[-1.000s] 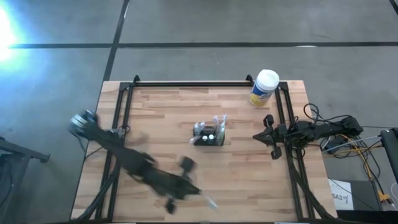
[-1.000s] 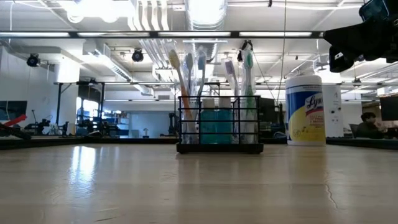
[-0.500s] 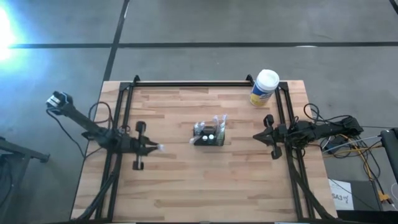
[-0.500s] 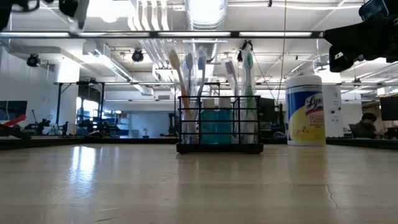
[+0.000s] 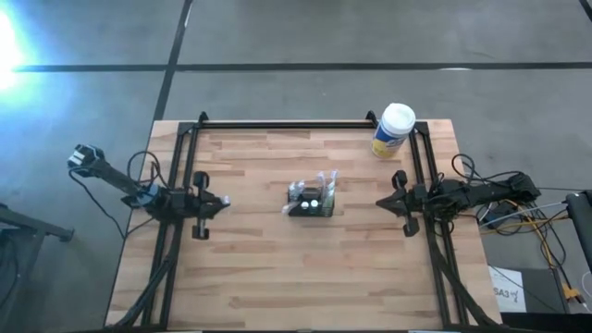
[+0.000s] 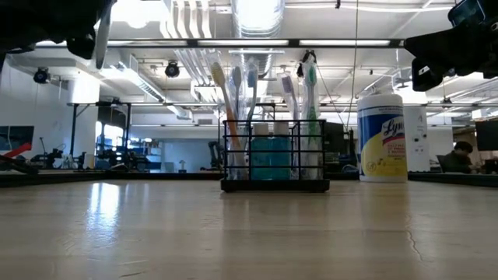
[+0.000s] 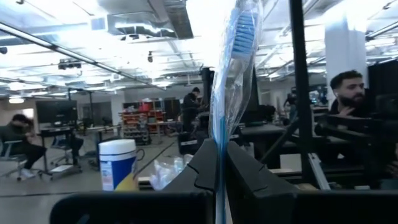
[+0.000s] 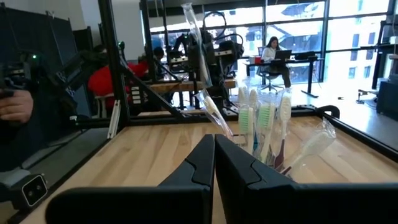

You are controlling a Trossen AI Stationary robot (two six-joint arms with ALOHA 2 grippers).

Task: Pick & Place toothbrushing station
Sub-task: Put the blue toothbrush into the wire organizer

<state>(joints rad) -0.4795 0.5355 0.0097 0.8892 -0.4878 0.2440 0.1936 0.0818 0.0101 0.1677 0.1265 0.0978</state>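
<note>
Toothbrushing station (image 5: 310, 199) mid-table; left gripper (image 5: 222, 201) pinches wrapped toothbrush (image 7: 231, 74); right gripper (image 5: 381, 203) closed empty

My two arms are dark, slim, jointed. Left arm (image 5: 120, 180) ends in a pale grey base joint with looping black cable; right arm (image 5: 462, 192) trails black, yellow and white wires.

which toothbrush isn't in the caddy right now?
The wrapped blue-bristled toothbrush clamped in the left end effector, held above the table's left side. The other toothbrushes stand upright in the black mesh caddy at mid-table.
</note>
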